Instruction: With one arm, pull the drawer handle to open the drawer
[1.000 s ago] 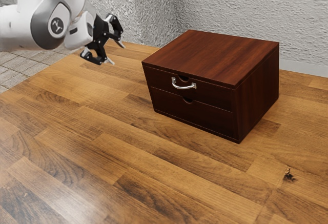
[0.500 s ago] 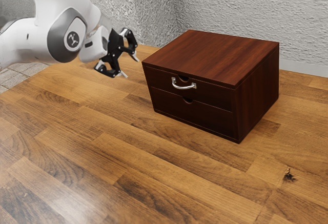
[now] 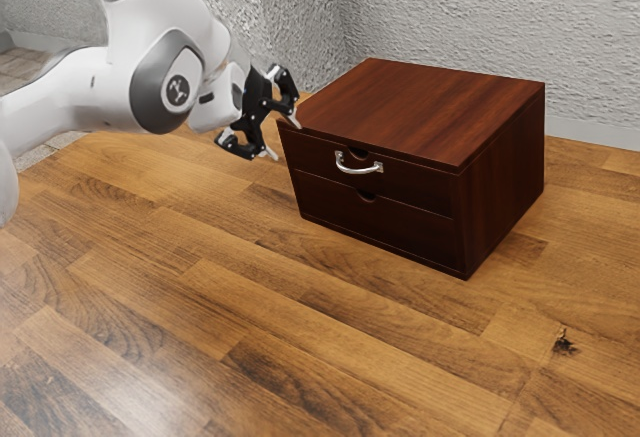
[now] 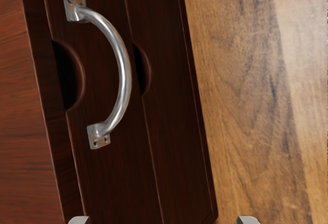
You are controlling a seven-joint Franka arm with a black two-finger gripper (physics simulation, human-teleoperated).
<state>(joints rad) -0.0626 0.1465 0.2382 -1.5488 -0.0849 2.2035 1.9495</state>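
Plank floor meets rough grey walls in the exterior view, and a dark wood cabinet stands on the planks. Its upper drawer sits flush with the front, shut, and carries a curved silver handle. The white arm reaches in from the exterior view's left. The gripper hangs just beside the cabinet's left front corner, fingers spread and holding nothing, apart from the handle.

From the wrist, the handle arches over the drawer front, bolted at both ends. Two grey fingertips stand wide apart, short of it. Floor runs beside the cabinet.
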